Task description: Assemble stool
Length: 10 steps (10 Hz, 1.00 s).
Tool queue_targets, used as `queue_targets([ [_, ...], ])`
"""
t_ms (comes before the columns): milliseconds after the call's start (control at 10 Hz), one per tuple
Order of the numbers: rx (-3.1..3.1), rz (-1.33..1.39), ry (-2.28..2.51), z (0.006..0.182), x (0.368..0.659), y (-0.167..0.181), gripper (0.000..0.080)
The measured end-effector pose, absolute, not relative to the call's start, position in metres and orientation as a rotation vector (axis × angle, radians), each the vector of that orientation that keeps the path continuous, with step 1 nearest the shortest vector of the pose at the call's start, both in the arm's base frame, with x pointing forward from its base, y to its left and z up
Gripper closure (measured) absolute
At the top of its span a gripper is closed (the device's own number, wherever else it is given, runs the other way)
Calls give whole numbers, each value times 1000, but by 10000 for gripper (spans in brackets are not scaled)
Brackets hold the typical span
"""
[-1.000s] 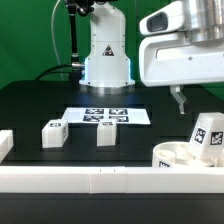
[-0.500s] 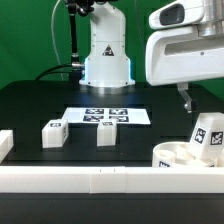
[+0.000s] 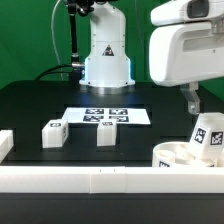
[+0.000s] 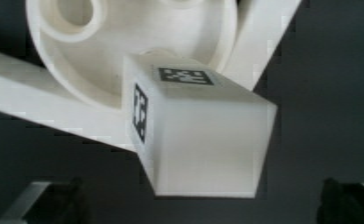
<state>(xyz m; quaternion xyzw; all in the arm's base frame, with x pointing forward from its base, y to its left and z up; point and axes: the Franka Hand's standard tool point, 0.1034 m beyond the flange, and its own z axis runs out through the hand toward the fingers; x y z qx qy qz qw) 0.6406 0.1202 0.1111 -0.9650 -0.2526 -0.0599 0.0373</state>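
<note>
Stool leg (image 4: pixel 205 130) (tagged, touching seat (image 4: pixel 90 50)) below gripper (image 4: pixel 197 205), framed between spread jaws; gripper released, empty.

White round seat (image 3: pixel 176 158) with tilted tagged leg (image 3: pixel 208 136); two loose legs (image 3: pixel 54 133) apart.

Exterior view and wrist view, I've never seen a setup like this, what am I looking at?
This is a robot arm building a stool. The exterior view watches the table from outside; the wrist view comes from a camera on the arm itself. On the table lie a loose leg, a second leg, the marker board, and the round seat with a third leg standing at it. The end effector hangs open above that third leg, holding nothing.
</note>
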Motion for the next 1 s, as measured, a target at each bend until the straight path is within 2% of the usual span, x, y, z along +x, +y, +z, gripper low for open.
queue_targets([
  [400,-2867,-193,-1120,109,640,118,150],
  [700,-2704,-218,-1645,109,643,117,150],
  [1000,-2558,-224,-1912,105,641,117,150],
])
